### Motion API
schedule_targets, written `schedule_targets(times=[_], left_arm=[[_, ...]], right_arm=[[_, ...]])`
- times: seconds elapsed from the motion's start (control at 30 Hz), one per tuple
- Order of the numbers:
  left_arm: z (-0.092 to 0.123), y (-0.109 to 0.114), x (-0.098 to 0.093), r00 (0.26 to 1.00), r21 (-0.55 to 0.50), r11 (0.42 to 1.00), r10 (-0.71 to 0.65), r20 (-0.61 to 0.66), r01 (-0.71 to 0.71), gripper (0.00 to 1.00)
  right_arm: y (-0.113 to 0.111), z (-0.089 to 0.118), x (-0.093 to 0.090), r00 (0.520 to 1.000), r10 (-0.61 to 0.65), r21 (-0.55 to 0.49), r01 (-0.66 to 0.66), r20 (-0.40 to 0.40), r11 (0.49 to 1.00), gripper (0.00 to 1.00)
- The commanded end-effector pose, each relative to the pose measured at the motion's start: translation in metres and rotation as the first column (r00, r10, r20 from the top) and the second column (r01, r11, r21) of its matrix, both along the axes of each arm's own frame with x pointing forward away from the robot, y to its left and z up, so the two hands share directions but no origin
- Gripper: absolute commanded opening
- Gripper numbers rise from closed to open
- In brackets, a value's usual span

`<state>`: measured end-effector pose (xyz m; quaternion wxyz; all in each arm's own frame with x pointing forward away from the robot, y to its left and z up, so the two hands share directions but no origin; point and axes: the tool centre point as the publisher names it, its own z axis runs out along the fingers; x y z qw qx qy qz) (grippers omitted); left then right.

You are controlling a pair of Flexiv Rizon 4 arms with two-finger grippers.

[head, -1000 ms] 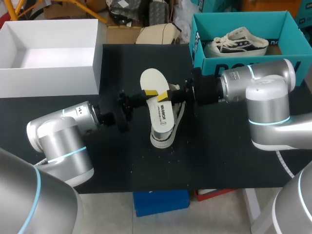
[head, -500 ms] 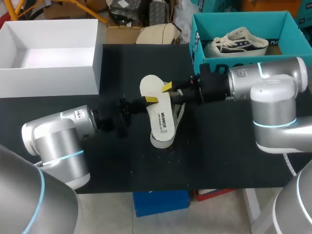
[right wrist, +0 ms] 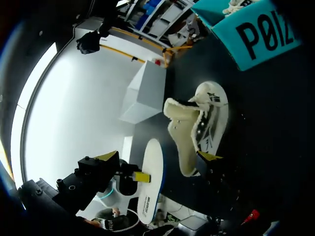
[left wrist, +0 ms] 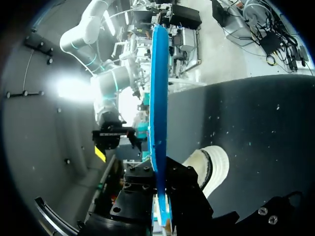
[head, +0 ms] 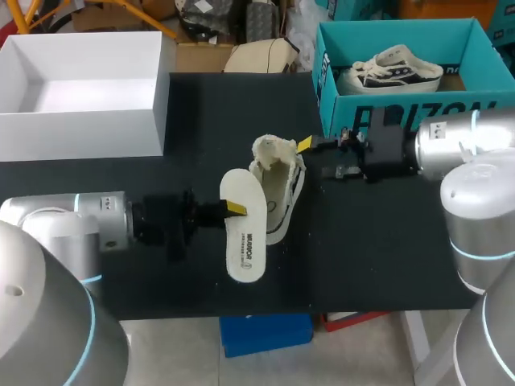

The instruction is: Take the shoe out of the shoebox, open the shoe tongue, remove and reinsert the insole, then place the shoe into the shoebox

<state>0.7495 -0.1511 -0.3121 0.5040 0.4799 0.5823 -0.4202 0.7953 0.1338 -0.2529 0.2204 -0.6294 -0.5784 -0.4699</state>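
Your left pincer (head: 234, 210) is clenched on the insole (head: 244, 241), which lies lengthwise alongside the shoe (head: 278, 189) just ahead of it, with your right pincer (head: 315, 158) released at the shoe's far side.

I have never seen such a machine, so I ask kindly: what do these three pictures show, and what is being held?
It is a robot with two arms at a black table. One picture looks down from above; the other two come from cameras on the wrists. The left gripper holds an insole. The shoe lies beside it, with the open right gripper next to it. A white box and a teal box with another shoe stand at the back.
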Motion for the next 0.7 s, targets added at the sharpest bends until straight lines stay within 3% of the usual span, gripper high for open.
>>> schedule_targets(times=[0.03, 0.13, 0.63, 0.7], left_arm=[[0.004, 0.019, -0.017, 1.0, 0.032, 0.999, -0.011, -0.018, 0.011, 0.0], [0.004, 0.021, -0.025, 0.999, 0.035, 0.999, -0.019, -0.026, 0.02, 0.0], [-0.001, 0.021, -0.049, 0.991, 0.087, 0.992, -0.077, -0.108, 0.087, 0.0], [-0.002, 0.021, -0.051, 0.99, 0.087, 0.991, -0.087, -0.115, 0.098, 0.0]], right_arm=[[-0.021, 0.013, -0.03, 0.986, -0.135, -0.088, 0.144, 0.097, 0.986, 1.0], [-0.028, 0.018, -0.041, 0.977, -0.135, -0.136, 0.159, 0.167, 0.978, 1.0], [-0.028, 0.018, -0.041, 0.977, -0.135, -0.136, 0.159, 0.167, 0.978, 1.0], [-0.03, 0.015, -0.046, 0.957, -0.094, -0.198, 0.152, 0.273, 0.968, 1.0]])
